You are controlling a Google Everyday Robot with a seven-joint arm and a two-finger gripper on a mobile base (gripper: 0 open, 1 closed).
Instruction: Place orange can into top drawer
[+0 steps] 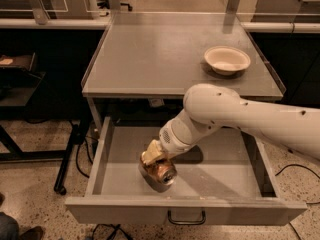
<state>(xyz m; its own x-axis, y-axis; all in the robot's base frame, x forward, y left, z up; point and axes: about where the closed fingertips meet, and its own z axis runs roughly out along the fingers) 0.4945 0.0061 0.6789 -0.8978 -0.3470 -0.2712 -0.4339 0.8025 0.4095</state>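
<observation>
My arm reaches down from the right into the open top drawer [225, 176]. Claw [153, 159] sits over the drawer's left-centre and pinches the orange can [163, 173]. Can is tilted, silver end facing the drawer front, just above the grey bottom with its shadow beneath. Dark handle [186, 218] at front. White bowl [227, 60] rests on the worktop [155, 54], far right.

The orange can [161, 172] is shiny copper-orange and brown with a silver end. The pale cream gripper [153, 156] clasps it over the flat grey top drawer [220, 169], below the bench's front edge. The arm [250, 116] is off-white with dark dots. Near the right edge of the matte grey bench [155, 54] sits a cream-white bowl [227, 60].
</observation>
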